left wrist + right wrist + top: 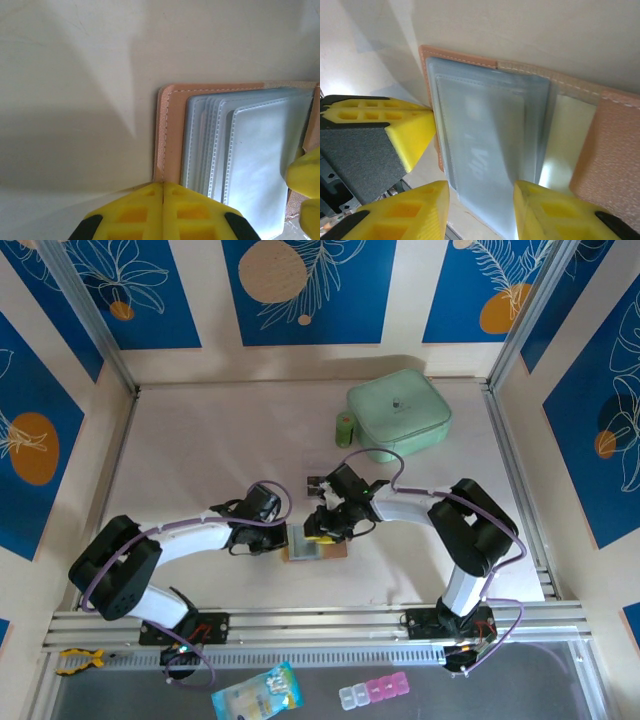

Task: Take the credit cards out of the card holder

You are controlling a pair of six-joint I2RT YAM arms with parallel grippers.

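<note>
open card holder (pixel 315 545) lies on the table between both arms
left gripper (pixel 163 192) pressed shut at the holder's left edge; right gripper (pixel 480 200) spread astride its clear sleeves (pixel 485 135). hold down firmly, pinch only a card's edge.

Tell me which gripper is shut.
The left gripper: its fingers meet beside the card holder, while the right gripper stands open astride the grey-blue pockets.
</note>
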